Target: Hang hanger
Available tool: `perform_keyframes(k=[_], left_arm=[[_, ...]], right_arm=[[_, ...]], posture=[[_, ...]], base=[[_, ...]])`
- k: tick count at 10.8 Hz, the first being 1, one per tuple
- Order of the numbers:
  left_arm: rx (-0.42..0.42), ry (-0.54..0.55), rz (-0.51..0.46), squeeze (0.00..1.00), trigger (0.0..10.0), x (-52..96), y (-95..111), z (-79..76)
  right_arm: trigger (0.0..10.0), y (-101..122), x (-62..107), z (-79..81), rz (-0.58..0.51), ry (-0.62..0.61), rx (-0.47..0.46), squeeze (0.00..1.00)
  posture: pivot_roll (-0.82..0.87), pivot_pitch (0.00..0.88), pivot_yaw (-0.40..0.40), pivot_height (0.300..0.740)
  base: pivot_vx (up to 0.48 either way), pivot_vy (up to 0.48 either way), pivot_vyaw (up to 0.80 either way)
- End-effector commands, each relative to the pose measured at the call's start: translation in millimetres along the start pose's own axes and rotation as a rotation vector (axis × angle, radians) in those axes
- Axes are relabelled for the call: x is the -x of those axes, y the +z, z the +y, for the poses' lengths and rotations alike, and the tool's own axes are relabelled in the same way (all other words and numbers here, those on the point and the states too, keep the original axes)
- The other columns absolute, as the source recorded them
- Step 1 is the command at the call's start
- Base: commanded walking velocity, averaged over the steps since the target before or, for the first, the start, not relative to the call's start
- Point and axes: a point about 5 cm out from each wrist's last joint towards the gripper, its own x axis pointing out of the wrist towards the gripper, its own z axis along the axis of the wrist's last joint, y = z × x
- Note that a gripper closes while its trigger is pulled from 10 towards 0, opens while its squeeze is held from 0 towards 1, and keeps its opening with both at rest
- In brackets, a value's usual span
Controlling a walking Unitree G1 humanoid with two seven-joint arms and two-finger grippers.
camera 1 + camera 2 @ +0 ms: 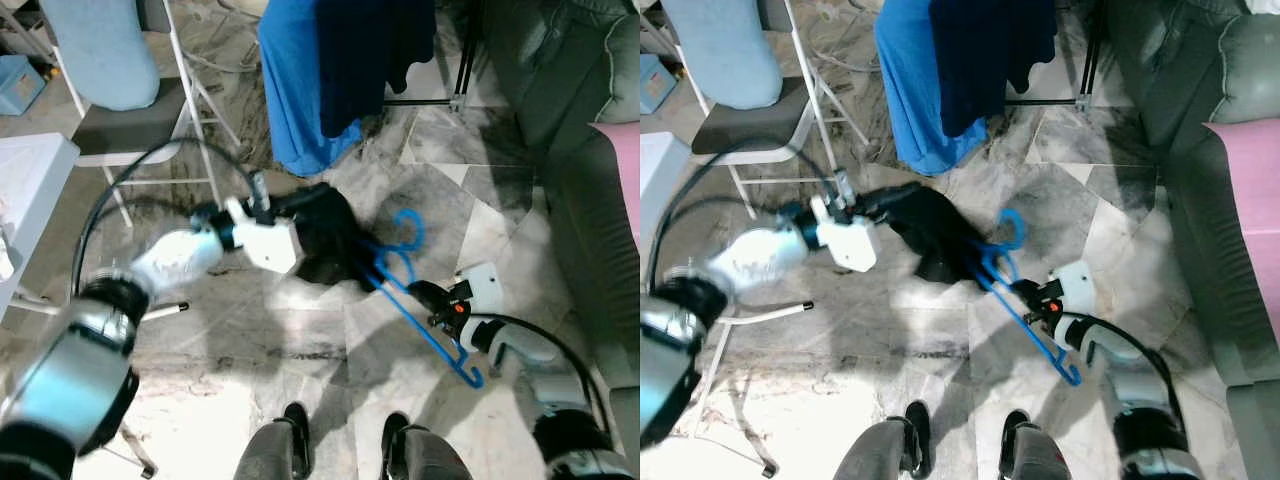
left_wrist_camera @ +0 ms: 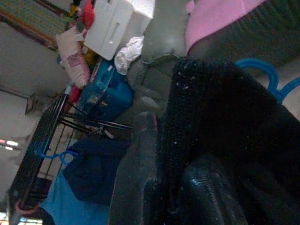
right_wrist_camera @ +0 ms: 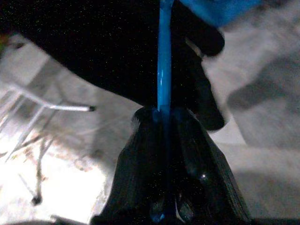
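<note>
Risk: we judge the black fabric garment (image 1: 325, 235) could slide off the blue plastic hanger (image 1: 420, 325) before it is hung, because the cloth is bunched on one side only and the hanger slants down toward the lower right of the frame.
Second risk: the hook end (image 1: 405, 232) sits in the air, well above the marble floor (image 1: 300, 350); lifting it toward the hanging blue and navy clothes (image 1: 340, 70) at the top centre could snag it on them, or twist the thin bar in our grip.
Right gripper (image 1: 432, 298): we hold the hanger's straight bar with both fingers clamped tight; in the right wrist view the blue bar (image 3: 164, 70) runs straight out from between the closed fingers (image 3: 201, 164).
Left gripper (image 1: 300, 215): we have it buried in the black garment, the fingers pinched on the cloth; the left wrist view shows a finger (image 2: 206, 187) pressed into the dark knit.
Hanger location: centre of the frame, above the floor, stretched between our two grippers, hook toward the upper right.
Surroundings: a folding white metal chair (image 1: 120, 110) at upper left, a grey sofa (image 1: 560, 90) at right, a pink cushion (image 1: 622, 165) on it.
Progress: we judge the hanging not yet done.
</note>
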Motion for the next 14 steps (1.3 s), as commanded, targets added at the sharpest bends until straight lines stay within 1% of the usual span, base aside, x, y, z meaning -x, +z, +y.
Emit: perform_keyframes(k=[1,2,3,4,5,6,7,8,9,10,11,12,13,14], left_arm=[[0.026,0.041,0.015,0.00,10.0,8.0,-2,0.0],[0.076,0.028,0.090,0.00,10.0,21.7,-9,-21.7],[0.120,0.043,0.157,0.00,10.0,31.9,-15,-34.5],[0.152,0.050,0.214,0.00,10.0,40.7,-19,-45.3],[0.193,0.095,0.246,0.00,10.0,42.9,-20,-47.0],[0.194,0.096,0.259,0.00,10.0,42.3,-20,-48.9],[0.203,0.100,0.269,0.00,10.0,41.7,-20,-52.6],[0.221,0.107,0.247,0.00,10.0,35.9,-16,-56.5],[0.241,0.112,0.230,0.00,10.0,31.9,-12,-59.8],[0.265,0.107,0.217,0.00,10.0,27.3,-8,-65.8],[0.319,0.082,0.170,0.00,10.0,19.0,6,-87.0],[0.351,0.075,0.151,0.00,10.0,15.4,13,-96.7],[0.409,0.047,0.119,0.00,10.0,9.8,24,-111.2],[0.462,0.012,0.105,0.00,10.0,7.4,33,-124.5]], right_arm=[[10.0,-3,0.5,-4.3,-0.009,-0.063,-0.040,0.00],[10.0,3,0.8,-14.4,-0.046,-0.165,-0.090,0.00],[10.0,7,4.1,-24.3,-0.069,-0.236,-0.110,0.00],[10.0,7,9.6,-33.4,-0.085,-0.280,-0.148,0.00],[10.0,2,16.0,-42.2,-0.068,-0.336,-0.165,0.00],[10.0,-2,23.6,-50.5,-0.064,-0.391,-0.195,0.00],[10.0,-4,30.6,-57.1,-0.084,-0.430,-0.251,0.00],[10.0,-4,39.1,-67.1,-0.094,-0.513,-0.249,0.00],[10.0,-1,46.2,-76.9,-0.123,-0.599,-0.268,0.00],[10.0,7,53.0,-87.4,-0.183,-0.677,-0.301,0.00],[10.0,33,64.5,-103.9,-0.366,-0.776,-0.365,0.00],[10.0,45,68.3,-108.9,-0.440,-0.798,-0.379,0.00],[10.0,69,72.2,-114.5,-0.595,-0.810,-0.438,0.00],[10.0,91,74.2,-118.6,-0.728,-0.809,-0.512,0.00]], posture=[[0.01,0.257,0.147,0.740],[0.01,0.255,0.138,0.740],[0.00,0.254,0.130,0.740],[0.00,0.251,0.119,0.740],[0.00,0.249,0.113,0.740],[-0.01,0.247,0.107,0.740],[-0.01,0.247,0.106,0.740],[-0.02,0.249,0.110,0.740],[-0.02,0.249,0.109,0.740],[-0.02,0.251,0.111,0.740],[-0.03,0.249,0.110,0.740],[-0.03,0.250,0.107,0.740],[-0.03,0.250,0.096,0.740],[-0.04,0.250,0.093,0.740]], base=[[0.000,0.000,0.00],[0.000,0.000,0.00],[0.000,0.000,0.00],[0.000,0.000,0.00],[0.000,0.000,0.00],[0.000,0.000,0.00],[0.000,0.000,0.00],[0.000,0.000,0.00],[0.000,0.000,0.00],[0.000,0.000,0.00],[0.000,0.000,0.00],[0.000,0.000,0.00],[0.000,0.000,0.00],[0.000,0.000,0.00]])
